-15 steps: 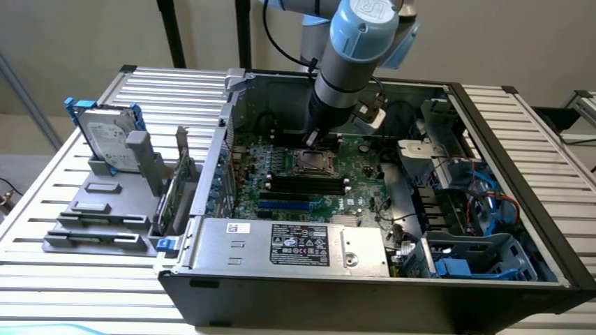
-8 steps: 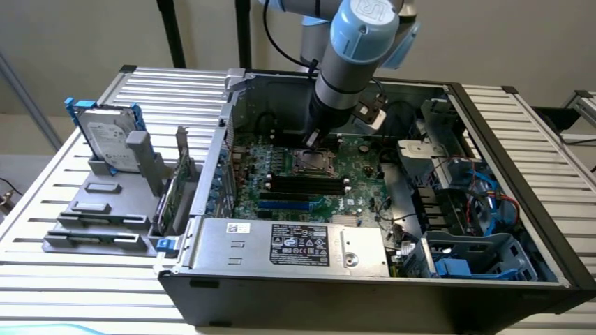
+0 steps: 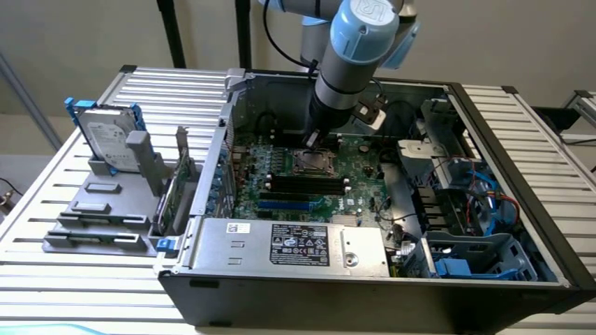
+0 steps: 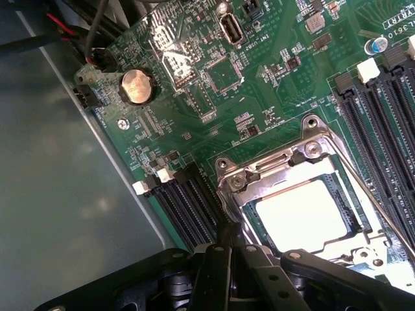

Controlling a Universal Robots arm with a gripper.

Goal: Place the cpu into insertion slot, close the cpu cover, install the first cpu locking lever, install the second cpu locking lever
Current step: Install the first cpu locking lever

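The cpu (image 4: pixel 303 215) lies flat in the insertion slot (image 3: pixel 312 162) on the green motherboard, its pale face showing through the window of the cpu cover (image 4: pixel 272 170). The silver cover frame lies down over the chip. A thin metal locking lever (image 4: pixel 373 201) runs along one side of the socket. My gripper (image 4: pixel 225 234) is shut, its dark fingertips together at the cover's edge beside the socket corner, with nothing visibly between them. In the exterior view the gripper (image 3: pixel 313 144) hangs at a slant just behind the socket.
Black memory slots (image 3: pixel 308 183) flank the socket. The case walls, a power supply (image 3: pixel 289 244) in front and a blue drive cage (image 3: pixel 484 259) at the exterior view's right hem the board in. A hard drive (image 3: pixel 107 139) stands on a grey holder outside the case.
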